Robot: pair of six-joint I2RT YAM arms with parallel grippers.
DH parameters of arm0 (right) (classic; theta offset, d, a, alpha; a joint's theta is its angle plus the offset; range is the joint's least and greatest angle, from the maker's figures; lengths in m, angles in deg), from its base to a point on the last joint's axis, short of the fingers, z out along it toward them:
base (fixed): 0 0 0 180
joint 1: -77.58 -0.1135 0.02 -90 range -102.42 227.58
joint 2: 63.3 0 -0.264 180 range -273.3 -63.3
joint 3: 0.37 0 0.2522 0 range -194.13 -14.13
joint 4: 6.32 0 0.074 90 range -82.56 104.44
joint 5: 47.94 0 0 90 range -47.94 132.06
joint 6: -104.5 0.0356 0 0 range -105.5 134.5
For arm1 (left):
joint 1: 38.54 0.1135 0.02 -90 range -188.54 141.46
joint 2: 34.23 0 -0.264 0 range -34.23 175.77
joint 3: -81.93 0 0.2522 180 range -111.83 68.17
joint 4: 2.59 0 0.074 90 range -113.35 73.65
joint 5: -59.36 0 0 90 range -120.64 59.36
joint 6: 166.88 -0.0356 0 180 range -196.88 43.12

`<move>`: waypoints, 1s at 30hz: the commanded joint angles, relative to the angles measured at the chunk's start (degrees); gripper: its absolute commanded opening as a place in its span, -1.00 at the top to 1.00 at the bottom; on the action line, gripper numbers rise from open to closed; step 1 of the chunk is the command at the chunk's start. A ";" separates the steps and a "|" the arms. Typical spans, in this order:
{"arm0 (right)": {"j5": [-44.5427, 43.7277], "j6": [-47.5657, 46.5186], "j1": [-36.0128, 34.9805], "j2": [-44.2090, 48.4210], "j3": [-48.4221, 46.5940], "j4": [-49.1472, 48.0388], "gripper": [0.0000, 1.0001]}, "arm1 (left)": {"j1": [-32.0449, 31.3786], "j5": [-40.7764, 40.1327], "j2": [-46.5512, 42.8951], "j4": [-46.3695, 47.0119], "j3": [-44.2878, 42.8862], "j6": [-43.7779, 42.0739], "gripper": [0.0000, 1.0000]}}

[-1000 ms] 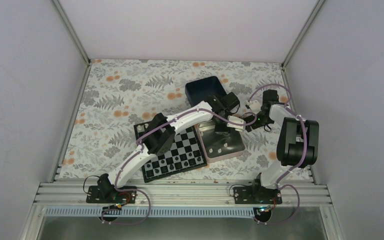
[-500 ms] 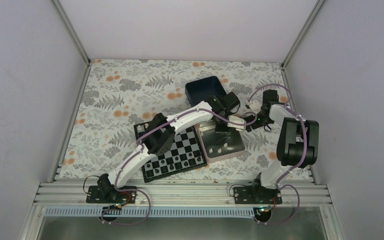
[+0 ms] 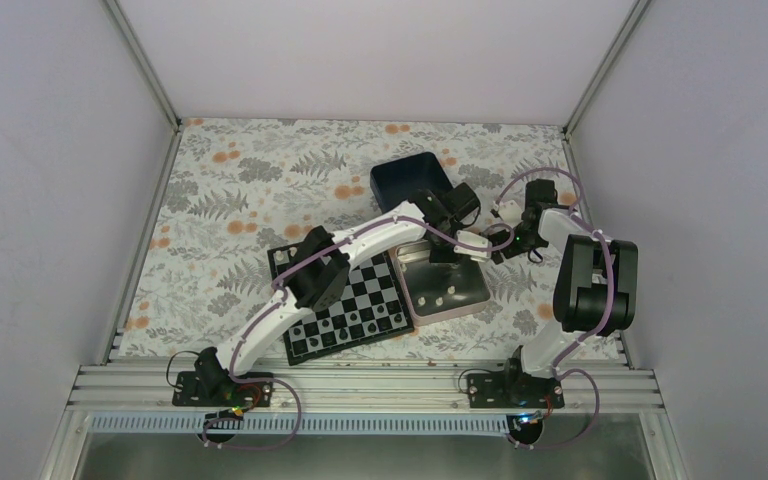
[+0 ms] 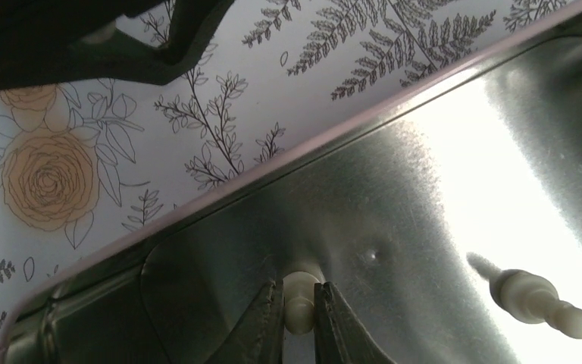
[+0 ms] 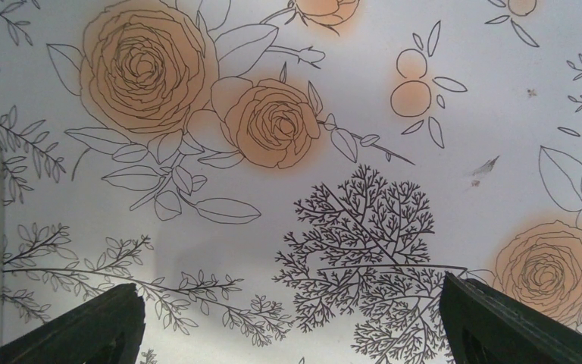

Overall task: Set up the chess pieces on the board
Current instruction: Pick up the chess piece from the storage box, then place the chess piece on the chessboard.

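Observation:
My left gripper (image 4: 300, 312) is down inside the silver tin (image 4: 424, 197), shut on a cream-white chess piece (image 4: 300, 294) near the tin's far corner. Another cream-white piece (image 4: 546, 302) lies on the tin floor to the right. In the top view the left gripper (image 3: 447, 249) is at the far end of the tin (image 3: 472, 295), and a few cream pieces (image 3: 440, 298) lie toward the near end. The checkered board (image 3: 350, 310) lies left of the tin, partly under the left arm. My right gripper (image 5: 292, 326) is open and empty over the floral cloth; in the top view it (image 3: 505, 245) is just right of the tin.
A dark blue square box (image 3: 408, 178) stands behind the tin. The floral cloth (image 3: 250, 180) covers the table. Grey walls close the left, back and right sides. The right arm's elbow (image 3: 595, 285) stands right of the tin.

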 commanded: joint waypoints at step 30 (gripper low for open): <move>0.67 0.58 -0.35 -0.60 -0.79 0.75 -1.00 | 27.75 -9.05 -72.99 15.77 84.93 1.46 0.79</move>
